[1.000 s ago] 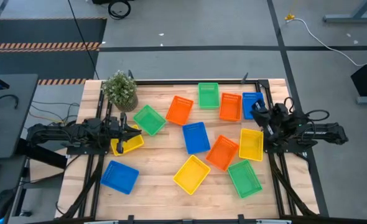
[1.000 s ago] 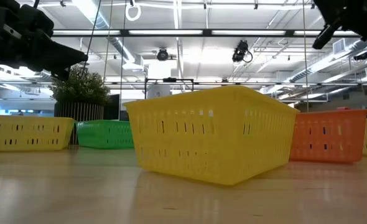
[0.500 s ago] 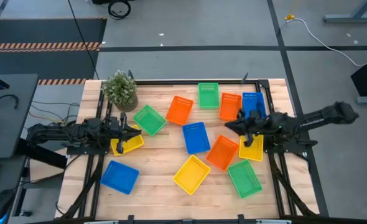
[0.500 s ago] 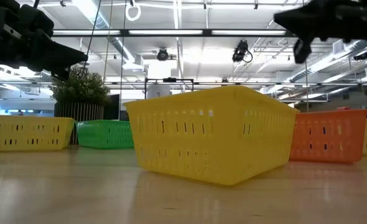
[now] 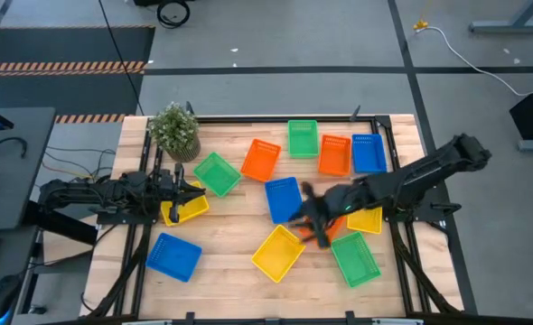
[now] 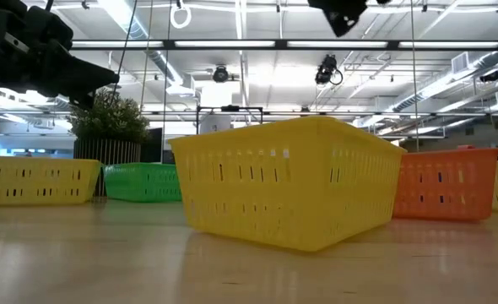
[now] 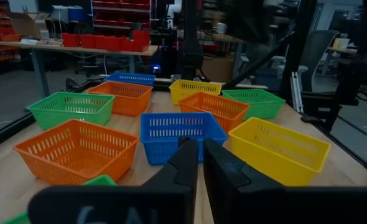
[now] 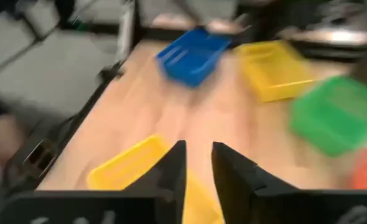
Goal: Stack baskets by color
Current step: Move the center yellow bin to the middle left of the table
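Baskets lie scattered on the wooden table: three green [image 5: 217, 173], three orange [image 5: 261, 159], three blue [image 5: 368, 153] and three yellow [image 5: 278, 253]. My right gripper [image 5: 300, 210] hovers open over the table's middle, between the blue basket and an orange basket [image 5: 325, 226] that its arm partly covers; nothing is between its fingers [image 8: 171, 168]. My left gripper [image 5: 199, 190] waits shut at the left edge, above a yellow basket [image 5: 182, 209].
A small potted plant [image 5: 174, 131] stands at the far left corner. Another yellow basket [image 5: 368, 219] lies under my right arm near the right edge. Bare wood shows along the near edge between the baskets.
My right arm has unfolded from the table's right edge and swung out toward the middle, carrying its gripper leftward over the yellow and orange baskets to beside the central blue basket. No basket has moved.
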Tool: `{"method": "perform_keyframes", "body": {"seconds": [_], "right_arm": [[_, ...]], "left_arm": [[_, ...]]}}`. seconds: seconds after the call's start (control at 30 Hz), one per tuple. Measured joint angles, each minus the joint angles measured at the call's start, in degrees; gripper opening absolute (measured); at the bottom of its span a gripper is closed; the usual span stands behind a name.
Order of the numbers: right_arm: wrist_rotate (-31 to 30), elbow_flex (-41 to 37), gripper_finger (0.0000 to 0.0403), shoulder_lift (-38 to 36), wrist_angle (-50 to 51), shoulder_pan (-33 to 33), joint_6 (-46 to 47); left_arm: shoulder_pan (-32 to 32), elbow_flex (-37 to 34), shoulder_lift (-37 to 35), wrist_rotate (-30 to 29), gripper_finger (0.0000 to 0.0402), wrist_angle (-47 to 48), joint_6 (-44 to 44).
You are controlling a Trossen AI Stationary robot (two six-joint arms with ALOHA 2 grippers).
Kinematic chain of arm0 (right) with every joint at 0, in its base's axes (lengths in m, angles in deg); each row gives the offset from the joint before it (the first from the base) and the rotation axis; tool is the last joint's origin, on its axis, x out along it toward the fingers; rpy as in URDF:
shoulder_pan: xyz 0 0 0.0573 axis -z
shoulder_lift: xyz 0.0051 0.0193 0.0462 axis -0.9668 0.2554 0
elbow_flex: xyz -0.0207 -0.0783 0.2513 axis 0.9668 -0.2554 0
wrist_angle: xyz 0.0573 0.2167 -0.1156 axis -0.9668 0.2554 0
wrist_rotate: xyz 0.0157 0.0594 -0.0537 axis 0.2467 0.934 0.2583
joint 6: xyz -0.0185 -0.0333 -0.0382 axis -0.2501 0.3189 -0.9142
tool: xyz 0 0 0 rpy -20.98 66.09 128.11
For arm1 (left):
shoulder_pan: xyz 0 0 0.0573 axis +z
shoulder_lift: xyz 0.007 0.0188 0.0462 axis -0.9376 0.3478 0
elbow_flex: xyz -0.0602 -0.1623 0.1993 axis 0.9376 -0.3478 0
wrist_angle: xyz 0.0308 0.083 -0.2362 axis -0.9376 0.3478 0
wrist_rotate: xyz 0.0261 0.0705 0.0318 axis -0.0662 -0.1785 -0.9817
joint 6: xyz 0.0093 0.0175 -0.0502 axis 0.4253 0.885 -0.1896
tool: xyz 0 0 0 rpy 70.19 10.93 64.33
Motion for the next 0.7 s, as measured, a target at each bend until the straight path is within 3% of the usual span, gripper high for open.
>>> {"method": "perform_keyframes", "body": {"seconds": [0.13,0.33,0.5,0.7], "right_arm": [[1.7,8.0,0.0133,9.6,8.6,-4.4,-2.9],[-1.1,18.2,0.0171,21.8,23.6,-9.6,-5.6],[-5.4,21.7,0.0175,28.2,25.9,-11.6,-8.6],[-3.2,21.8,0.0169,31.8,26.0,-11.7,-11.2]], "left_arm": [[0.0,0.0,0.0,0.0,0.0037,0.0,0.0],[0.0,0.0,0.0,0.0,0.0035,0.1,0.0],[0.0,0.0,0.0,0.0,0.0030,0.1,0.0],[0.0,0.0,0.0,0.0,0.0036,0.1,0.0]]}}
